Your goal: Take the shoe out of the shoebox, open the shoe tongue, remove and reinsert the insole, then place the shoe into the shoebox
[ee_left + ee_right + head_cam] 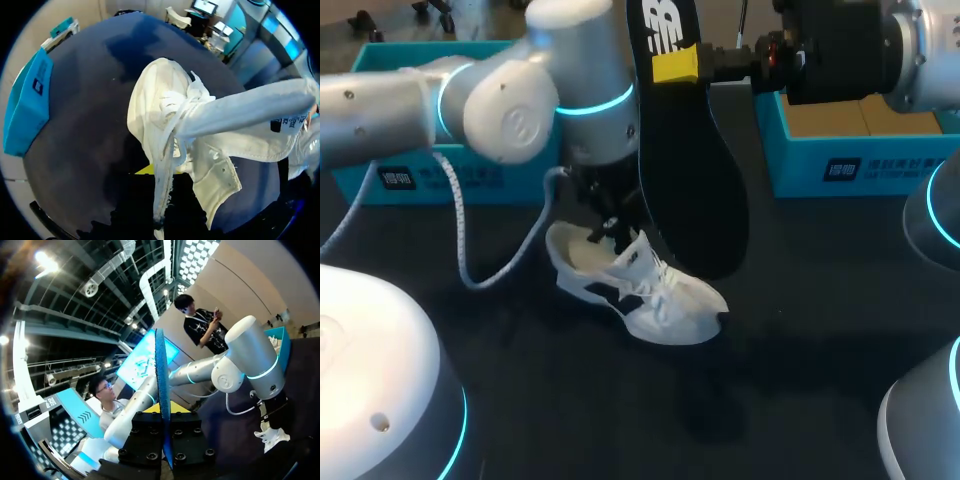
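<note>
A white shoe with dark side stripes lies on the black table, toe toward the front right. My left gripper comes down on its heel opening. In the left wrist view the left gripper is shut on the edge of the shoe's upper beside the laces, and the tongue stretches out sideways. One yellow fingertip shows. My right gripper is shut on the black insole, which hangs upright above the shoe. The right wrist view shows the insole edge-on between the right gripper's fingers.
An open teal shoebox stands at the back right. A second teal box stands at the back left behind my left arm; the teal box beside the shoe in the left wrist view is the back right one. A grey cable loops down from the left arm.
</note>
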Motion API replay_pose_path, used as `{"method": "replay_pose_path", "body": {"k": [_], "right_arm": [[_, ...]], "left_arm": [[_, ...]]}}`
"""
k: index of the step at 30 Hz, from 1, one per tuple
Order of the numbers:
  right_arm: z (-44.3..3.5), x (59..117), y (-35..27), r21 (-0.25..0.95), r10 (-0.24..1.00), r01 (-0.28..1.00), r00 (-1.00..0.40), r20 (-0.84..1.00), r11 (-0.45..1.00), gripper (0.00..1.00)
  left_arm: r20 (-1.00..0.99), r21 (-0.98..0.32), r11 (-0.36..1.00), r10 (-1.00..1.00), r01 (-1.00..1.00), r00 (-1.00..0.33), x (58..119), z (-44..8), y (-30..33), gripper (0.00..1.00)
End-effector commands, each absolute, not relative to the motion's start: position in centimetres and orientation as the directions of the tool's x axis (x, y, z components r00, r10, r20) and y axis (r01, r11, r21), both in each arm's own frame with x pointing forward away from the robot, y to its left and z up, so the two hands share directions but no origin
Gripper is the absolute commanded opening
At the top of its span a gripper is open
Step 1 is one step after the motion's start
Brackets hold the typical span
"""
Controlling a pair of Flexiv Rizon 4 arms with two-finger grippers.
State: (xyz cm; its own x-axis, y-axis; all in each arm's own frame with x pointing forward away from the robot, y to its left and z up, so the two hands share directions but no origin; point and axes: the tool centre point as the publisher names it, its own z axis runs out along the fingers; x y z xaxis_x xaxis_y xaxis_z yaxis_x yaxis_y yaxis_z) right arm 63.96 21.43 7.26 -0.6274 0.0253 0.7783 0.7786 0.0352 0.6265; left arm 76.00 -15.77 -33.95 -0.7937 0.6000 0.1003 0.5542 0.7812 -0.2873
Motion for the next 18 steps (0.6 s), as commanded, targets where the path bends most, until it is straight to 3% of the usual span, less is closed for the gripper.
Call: {"method": "replay_pose_path", "body": {"k": [1,18], "right_arm": [[7.22,64.01,21.79,0.626,0.027,0.779,-0.626,0.779,0.035,0.0],[7.22,64.01,21.79,0.626,0.027,0.779,-0.626,0.779,0.035,0.0]], "left_arm": [[0.197,-0.343,0.454,0.891,0.822,-0.41,77.46,-32.83,-16.01,0.0],[0.192,-0.342,0.416,0.908,0.842,-0.371,77.83,-32.28,-16.17,0.0]]}}
